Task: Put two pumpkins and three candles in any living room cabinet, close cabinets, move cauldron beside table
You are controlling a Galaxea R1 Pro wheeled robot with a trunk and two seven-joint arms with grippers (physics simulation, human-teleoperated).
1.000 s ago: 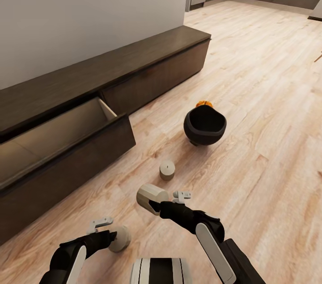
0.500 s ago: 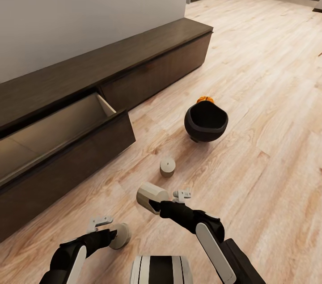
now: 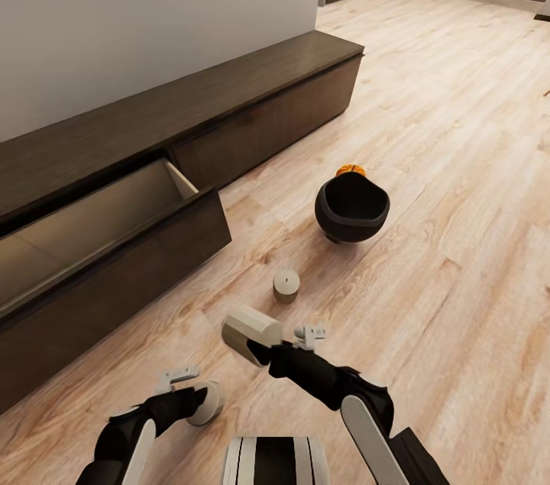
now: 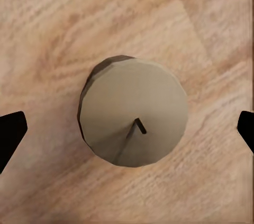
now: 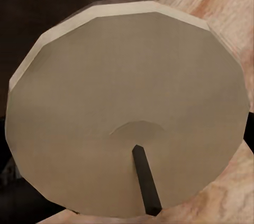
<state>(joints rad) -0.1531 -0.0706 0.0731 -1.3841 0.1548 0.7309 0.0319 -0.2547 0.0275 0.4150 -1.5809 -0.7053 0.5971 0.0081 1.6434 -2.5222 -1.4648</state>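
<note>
While cabinet (image 3: pixel 191 118) drawer (image 3: pixel 99 229) stands open, cauldron (image 3: pixel 351 208) sits on floor (image 3: pixel 458 164), pumpkin (image 3: pixel 351 169) behind it. My right gripper (image 3: pixel 263 347) clamps candle (image 3: pixel 250 332); my left gripper (image 3: pixel 200 393) spread wide over second candle (image 4: pixel 133 110). Third candle (image 3: pixel 286 286) upright between.

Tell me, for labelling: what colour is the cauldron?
Black, clearest in the head view: cauldron.

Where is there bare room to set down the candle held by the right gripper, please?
The open drawer of the cabinet shows a bare pale floor. The cabinet top is bare too. The floor between the small candle, cauldron and both grippers is crowded.
</note>
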